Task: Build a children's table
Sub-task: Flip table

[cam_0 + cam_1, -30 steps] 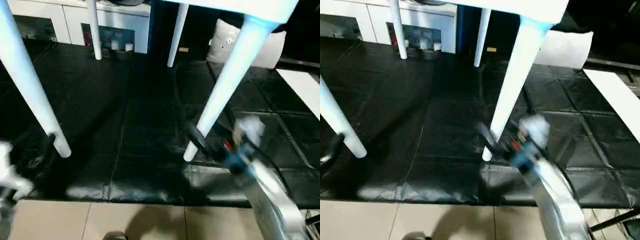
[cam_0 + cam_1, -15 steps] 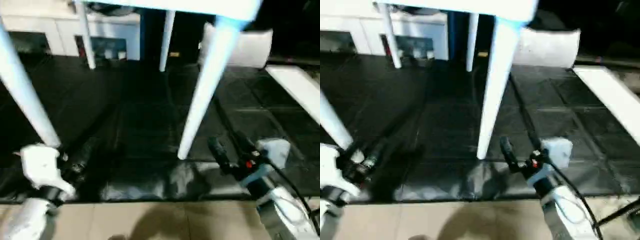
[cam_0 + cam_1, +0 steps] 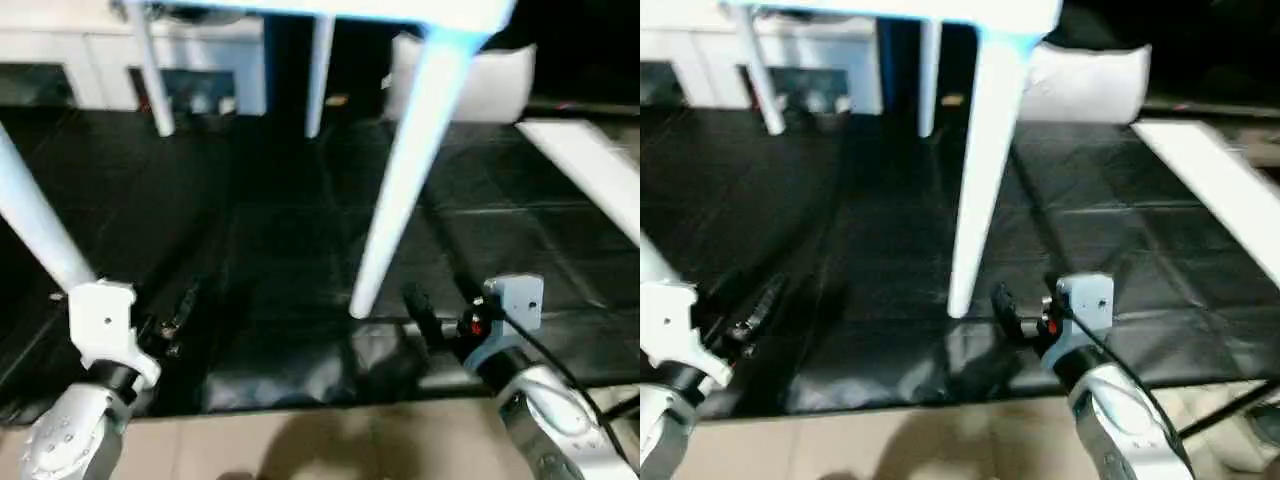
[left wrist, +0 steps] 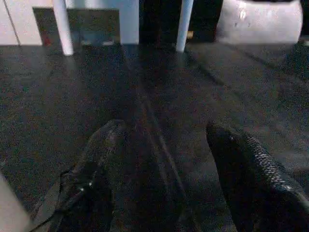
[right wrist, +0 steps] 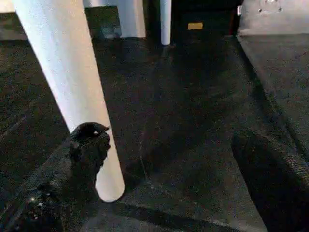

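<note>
Left eye view, table point(image 3: 400, 10) upright on black mat point(image 3: 260, 240), cabinet point(image 3: 80, 60) behind, left claw point(image 4: 164, 169) and right claw point(image 5: 174, 179) gaping, empty.

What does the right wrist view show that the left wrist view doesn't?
Right wrist view: a table leg standing close beside one finger of the open right hand, its foot on the mat. Left wrist view: the open left hand with bare mat between its fingers, and a sliver of another leg at the edge. Both: far legs, the cabinet and the black mat.
</note>
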